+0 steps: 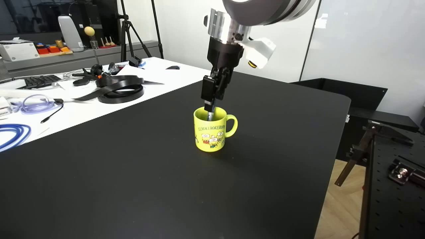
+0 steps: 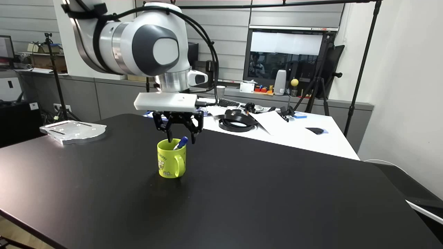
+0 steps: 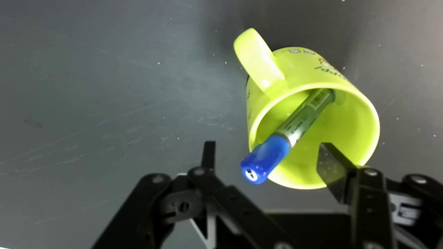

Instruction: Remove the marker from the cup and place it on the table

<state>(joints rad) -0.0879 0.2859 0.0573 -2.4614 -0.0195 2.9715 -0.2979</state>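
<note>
The yellow cup [image 1: 210, 138] stands upright on the black table [image 1: 139, 186]; it also shows in an exterior view [image 2: 166, 163] and the wrist view [image 3: 294, 69]. The marker [image 3: 266, 157], with blue cap and silver-grey body, leans inside the cup, its cap sticking out over the rim; it also shows in both exterior views [image 2: 182, 141] [image 1: 210, 116]. My gripper [image 3: 267, 145] is open, pointing down just above the cup [image 2: 181, 141]. Its fingers are on either side of the marker's cap, apart from it. In the wrist view one finger overlaps the cup's opening, the other lies outside the rim.
A white table [image 1: 166, 74] with a keyboard, black straps [image 1: 121, 89] and cables adjoins the black table. A flat silver plate [image 2: 74, 131] lies at the black table's far edge. The cup's handle [image 3: 258, 58] sticks out to one side.
</note>
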